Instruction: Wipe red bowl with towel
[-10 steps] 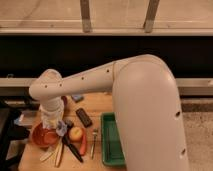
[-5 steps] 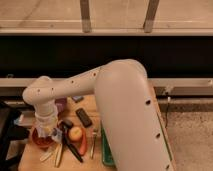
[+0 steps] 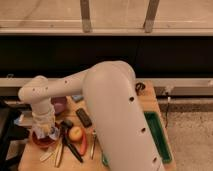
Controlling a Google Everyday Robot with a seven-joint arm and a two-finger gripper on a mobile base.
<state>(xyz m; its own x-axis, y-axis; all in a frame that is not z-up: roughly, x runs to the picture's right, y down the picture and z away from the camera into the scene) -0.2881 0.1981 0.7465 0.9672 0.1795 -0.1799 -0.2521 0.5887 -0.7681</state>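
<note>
The red bowl (image 3: 41, 140) sits at the front left of the wooden table (image 3: 151, 101), partly hidden by my arm. My gripper (image 3: 48, 132) points down into the bowl at the end of the big white arm, which sweeps in from the right. A pale bunched cloth (image 3: 45, 120), apparently the towel, hangs around the gripper just above the bowl. I cannot tell whether the cloth touches the inside of the bowl.
An orange-red fruit (image 3: 75, 132) lies right of the bowl, with a black remote-like bar (image 3: 83, 117) behind it. A purple cup (image 3: 60, 105) stands behind the bowl. Several utensils (image 3: 67, 149) lie in front. A green tray (image 3: 159, 137) sits at the right.
The arm has swung left and lowered, bringing the gripper with the cloth from above the bowl down into it. The table objects have not moved.
</note>
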